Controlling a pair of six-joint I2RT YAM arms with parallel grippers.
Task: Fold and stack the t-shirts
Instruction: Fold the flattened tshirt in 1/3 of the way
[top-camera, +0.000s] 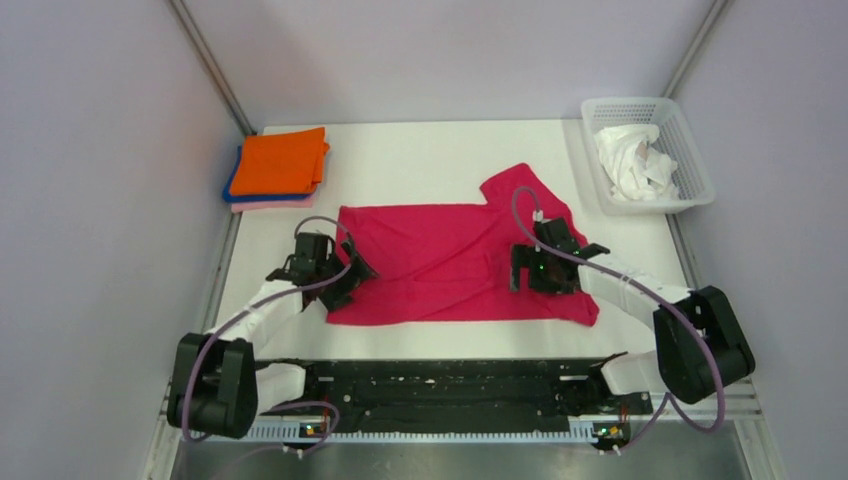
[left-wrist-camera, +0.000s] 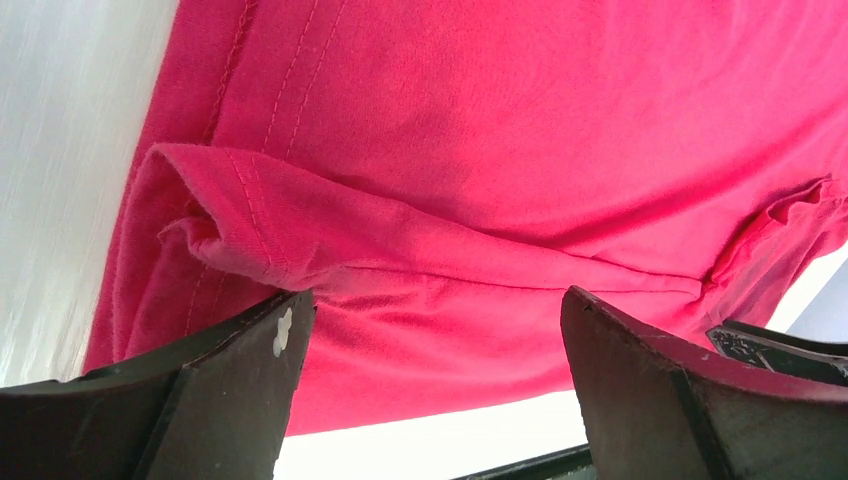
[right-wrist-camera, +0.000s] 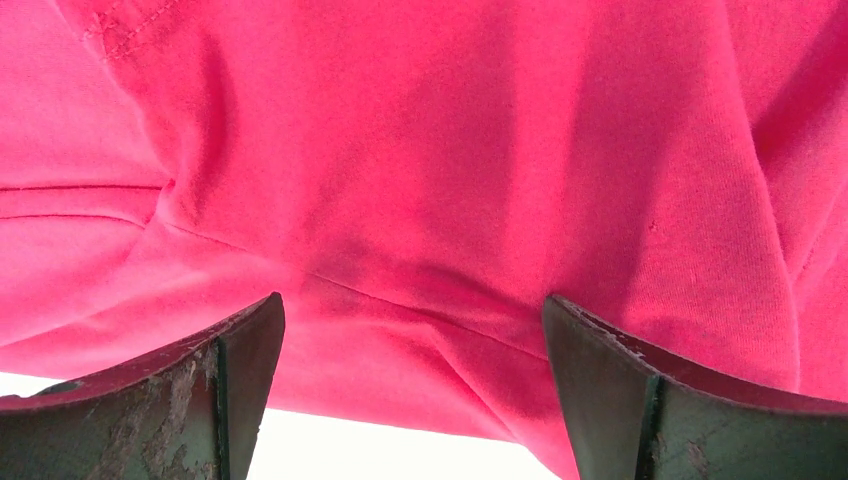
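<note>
A crimson-magenta t-shirt (top-camera: 440, 260) lies spread on the white table, one sleeve sticking out at its far right. My left gripper (top-camera: 350, 270) is open just above the shirt's left edge; the left wrist view shows a folded hem (left-wrist-camera: 300, 230) between its fingers (left-wrist-camera: 230, 390). My right gripper (top-camera: 530, 268) is open over the shirt's right part; the right wrist view shows creased cloth (right-wrist-camera: 420, 200) between its fingers (right-wrist-camera: 610, 390). Folded orange (top-camera: 283, 160), blue and pale pink shirts are stacked at the far left. A white shirt (top-camera: 632, 160) lies crumpled in the basket.
A white plastic lattice basket (top-camera: 697, 160) stands at the far right. Grey walls close in the table (top-camera: 420, 150) on the left, back and right. A black rail (top-camera: 450, 390) runs along the near edge by the arm bases.
</note>
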